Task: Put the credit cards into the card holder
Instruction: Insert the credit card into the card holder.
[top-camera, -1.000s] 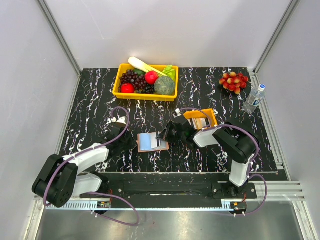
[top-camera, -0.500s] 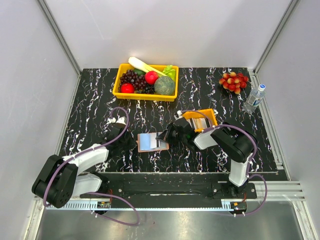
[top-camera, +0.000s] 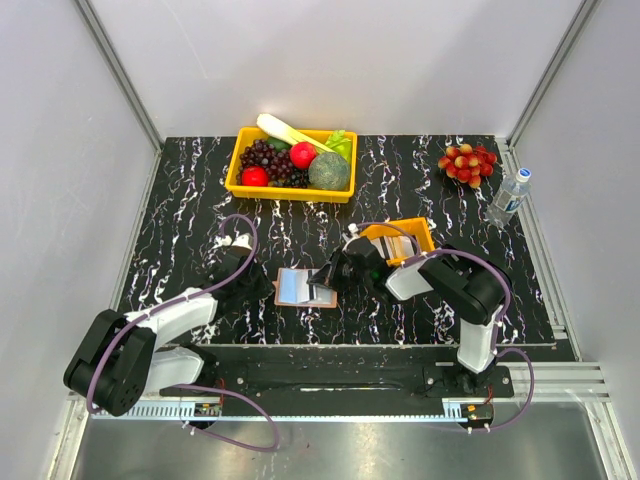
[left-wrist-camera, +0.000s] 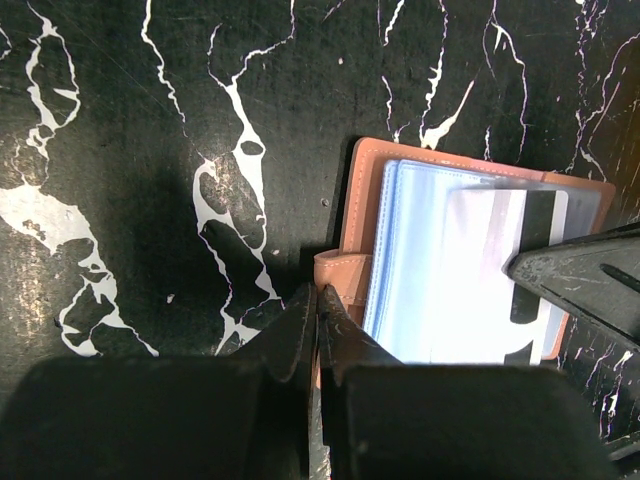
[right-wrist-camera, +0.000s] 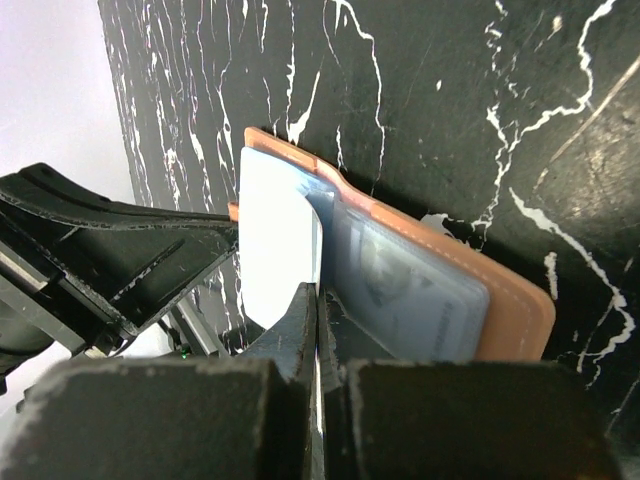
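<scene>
Right gripper (right-wrist-camera: 318, 292) is pinching a credit card (left-wrist-camera: 480, 270) over the card holder (left-wrist-camera: 352, 200) lying to its left, whose tab (left-wrist-camera: 340, 272) the left gripper (left-wrist-camera: 318, 300) is clamping

White-black arms (top-camera: 185, 310), purple cables (top-camera: 256, 235)

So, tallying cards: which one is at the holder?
The pale card in the right gripper, over the open card holder; the other cards lie in the orange tray.
</scene>
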